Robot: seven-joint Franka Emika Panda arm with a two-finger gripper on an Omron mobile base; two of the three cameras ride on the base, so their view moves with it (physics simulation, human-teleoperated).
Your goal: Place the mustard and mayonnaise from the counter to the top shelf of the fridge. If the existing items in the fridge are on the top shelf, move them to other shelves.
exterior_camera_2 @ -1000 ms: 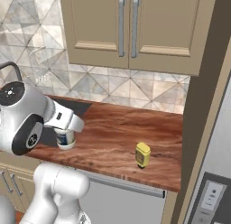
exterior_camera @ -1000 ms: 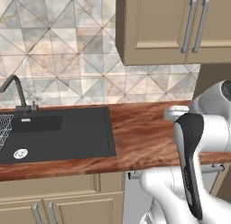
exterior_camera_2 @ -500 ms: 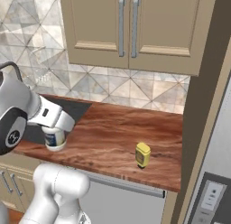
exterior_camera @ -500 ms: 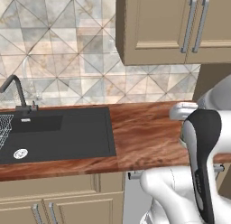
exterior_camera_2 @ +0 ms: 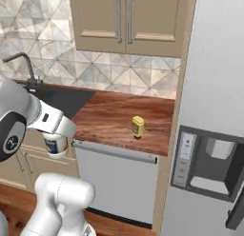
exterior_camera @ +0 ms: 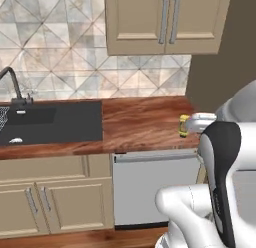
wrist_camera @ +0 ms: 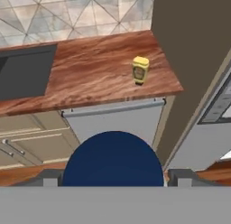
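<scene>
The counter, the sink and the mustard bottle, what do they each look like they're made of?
The counter looks like polished reddish-brown wood, going by its streaky grain, though it could be a laminate. The sink reads as matte black, perhaps composite or coated metal, with no shine. The mustard bottle seems to be smooth yellow plastic with a darker label band.

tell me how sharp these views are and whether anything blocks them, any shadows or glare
Left base view: soft render, even light, no glare; the white arm hides only the right edge of the mustard. Right base view: the mustard stands clear on the counter with a faint shadow. Hand view: the mayonnaise lid, between the tool fingers, blocks the lower middle.
</scene>
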